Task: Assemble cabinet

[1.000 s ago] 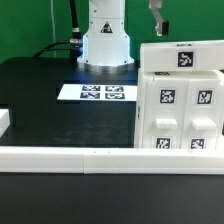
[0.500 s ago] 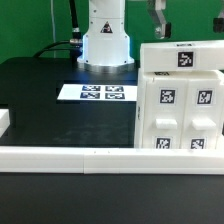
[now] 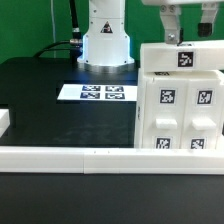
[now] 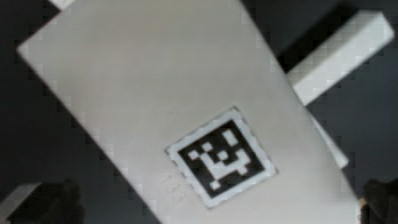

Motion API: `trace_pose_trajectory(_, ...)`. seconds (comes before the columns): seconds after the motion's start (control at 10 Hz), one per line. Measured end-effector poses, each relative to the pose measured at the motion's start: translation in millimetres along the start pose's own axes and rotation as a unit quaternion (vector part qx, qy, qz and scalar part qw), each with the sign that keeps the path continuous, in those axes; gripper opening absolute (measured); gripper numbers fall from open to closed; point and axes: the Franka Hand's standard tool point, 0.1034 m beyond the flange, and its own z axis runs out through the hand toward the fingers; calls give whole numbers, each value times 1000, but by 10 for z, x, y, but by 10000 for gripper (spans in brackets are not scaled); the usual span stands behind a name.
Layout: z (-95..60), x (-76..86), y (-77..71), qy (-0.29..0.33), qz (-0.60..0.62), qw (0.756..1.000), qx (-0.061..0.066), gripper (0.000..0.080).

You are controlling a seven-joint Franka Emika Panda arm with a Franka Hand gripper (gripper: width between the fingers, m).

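The large boxy white plastic cabinet (image 3: 150, 110) wears square black-and-white tags on its faces. The thin flat white marker board (image 3: 96, 92) shows four such tags against the matte black table (image 3: 45, 110). The long low plastic rail (image 3: 90, 157) is plain white.

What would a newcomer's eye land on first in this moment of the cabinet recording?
The big white cabinet, dotted with black-and-white tags, fills the exterior view's right. The gripper hangs just above its top panel, which fills the wrist view. The marker board lies flat on the dark table.
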Motion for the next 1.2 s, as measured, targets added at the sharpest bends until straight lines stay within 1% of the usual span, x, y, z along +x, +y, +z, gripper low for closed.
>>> trace_pose_trajectory(0.2, 8, -28, 11, -3, -55, 998, 2, 797)
trace_pose_trajectory(0.3, 14, -50, 25, -10, -97, 995, -2, 797)
trace_pose_trajectory(0.6, 95, -114, 7, -23, -158, 987, -5, 797)
trace_pose_trajectory(0.8, 177, -124, -8, -24, -143, 989, -5, 797)
trace_pose_trajectory(1.0, 192, -131, -9, -29, -137, 990, -6, 797)
trace_pose_trajectory(1.2, 191, -139, -1, -29, -134, 991, -7, 554)
